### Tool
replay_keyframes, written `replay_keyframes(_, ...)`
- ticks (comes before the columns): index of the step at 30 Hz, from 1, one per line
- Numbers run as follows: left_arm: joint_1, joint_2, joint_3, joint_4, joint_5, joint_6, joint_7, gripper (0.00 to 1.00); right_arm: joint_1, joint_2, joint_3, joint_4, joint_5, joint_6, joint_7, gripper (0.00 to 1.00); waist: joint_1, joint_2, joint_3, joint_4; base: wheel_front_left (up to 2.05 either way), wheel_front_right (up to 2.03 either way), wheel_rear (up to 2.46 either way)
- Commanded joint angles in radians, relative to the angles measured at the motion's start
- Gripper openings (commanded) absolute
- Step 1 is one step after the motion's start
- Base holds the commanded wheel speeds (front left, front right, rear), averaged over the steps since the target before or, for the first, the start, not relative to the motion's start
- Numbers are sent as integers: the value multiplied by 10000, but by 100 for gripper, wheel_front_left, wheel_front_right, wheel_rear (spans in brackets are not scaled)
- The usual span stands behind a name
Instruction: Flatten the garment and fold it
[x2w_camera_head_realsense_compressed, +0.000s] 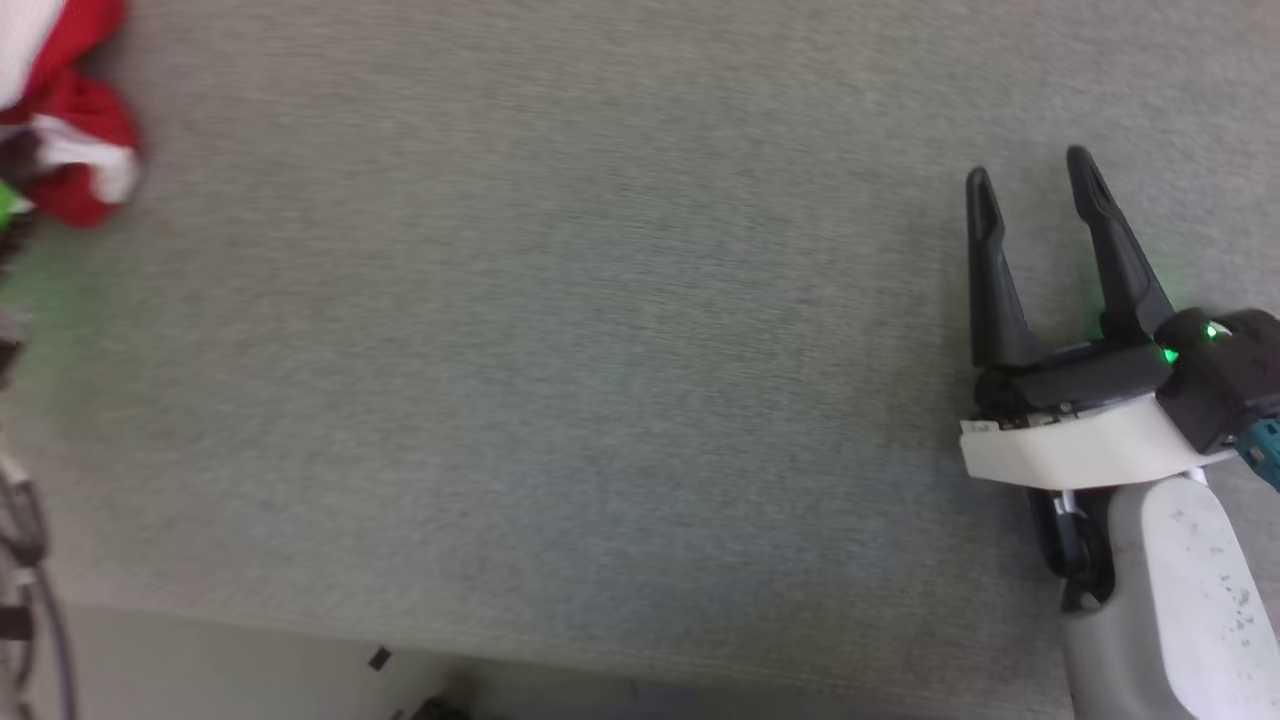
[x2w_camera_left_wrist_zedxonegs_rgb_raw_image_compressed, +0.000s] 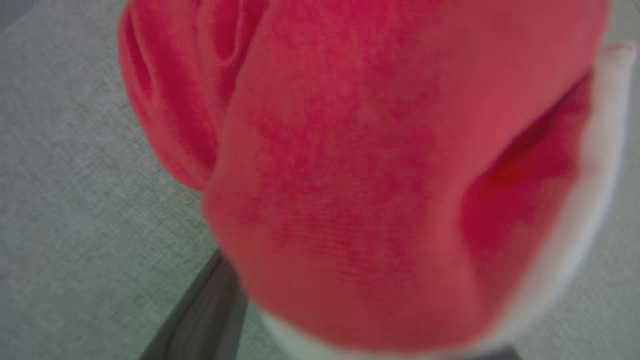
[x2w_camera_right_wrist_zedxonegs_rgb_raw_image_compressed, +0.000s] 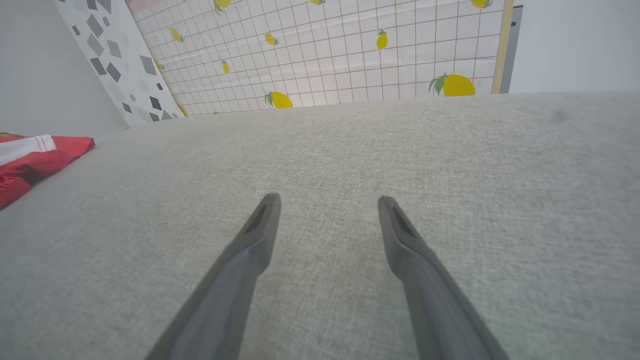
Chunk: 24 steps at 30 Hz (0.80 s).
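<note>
Just before left fingers (x2w_camera_left_wrist_zedxonegs_rgb_raw_image_compressed: 200, 320), bunched garment (x2w_camera_left_wrist_zedxonegs_rgb_raw_image_compressed: 350, 175), far from right fingers (x2w_camera_head_realsense_compressed: 990, 270)

I see fine-knit red cloth shorts (x2w_camera_left_wrist_zedxonegs_rgb_raw_image_compressed: 350, 200), a matt grey woven-fabric tabletop (x2w_camera_head_realsense_compressed: 600, 350), and a matt dark plastic right gripper (x2w_camera_right_wrist_zedxonegs_rgb_raw_image_compressed: 328, 199).

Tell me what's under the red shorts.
Grey cloth surface shows around the red shorts and presumably continues beneath them. One dark finger passes behind their lower edge. Its tip and anything else underneath are covered.
</note>
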Motion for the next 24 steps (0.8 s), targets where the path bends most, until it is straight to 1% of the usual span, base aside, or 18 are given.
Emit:
replay_keyframes(1,402,-143,-154,76,-51,165,334,100,-40,-96,-127,355,133,-23,-19,100,1,-1,762,-910,0,0,0)
replay_keyframes(3,673,-115,-223,-47,-57,314,637,100,-56,-96,-113,463,186,-23,-70,100,1,-1,625,-955,0,0,0)
replay_keyframes(4,805,-88,-288,-123,-39,342,774,80,-55,-96,-124,514,191,-23,-89,100,1,-1,538,-959,0,0,0)
replay_keyframes(5,956,-20,-373,-269,37,343,851,45,-46,-96,-152,563,203,-23,-109,100,1,-1,435,-954,0,0,0)
replay_keyframes(6,1051,54,-408,-407,134,322,784,0,-38,-96,-182,601,219,-23,-123,100,1,-1,340,-947,0,0,0)
replay_keyframes(8,1187,188,-440,-671,362,205,439,0,-24,-96,-243,713,230,-23,-147,100,1,-1,68,-921,0,0,0)
replay_keyframes(11,1303,457,-377,-1003,1066,15,-950,0,100,-96,-329,874,262,-23,-178,100,1,-1,-581,-849,0,0,0)
replay_keyframes(14,1332,626,-303,-1120,1916,-194,-2931,0,317,-96,-431,1067,307,-23,-197,100,1,-1,-1448,-752,0,0,0)
replay_keyframes(17,1184,702,-288,-975,2604,-535,-4983,0,656,-96,-572,1227,351,-23,-207,100,1,-1,-2381,-644,0,0,0)
replay_keyframes(20,1002,590,-529,-877,3131,-847,-6547,0,1035,-96,-710,1393,391,-23,-212,100,1,-1,-3325,-558,0,0,0)
replay_keyframes(22,770,369,-1002,-830,3537,-1199,-7613,0,1453,-96,-872,1533,435,-23,-215,100,1,-1,-4248,-500,0,0,0)
replay_keyframes(24,593,134,-1372,-826,3725,-1406,-8082,0,1731,-96,-961,1622,462,-23,-216,100,1,-1,-4801,-503,0,0,0)
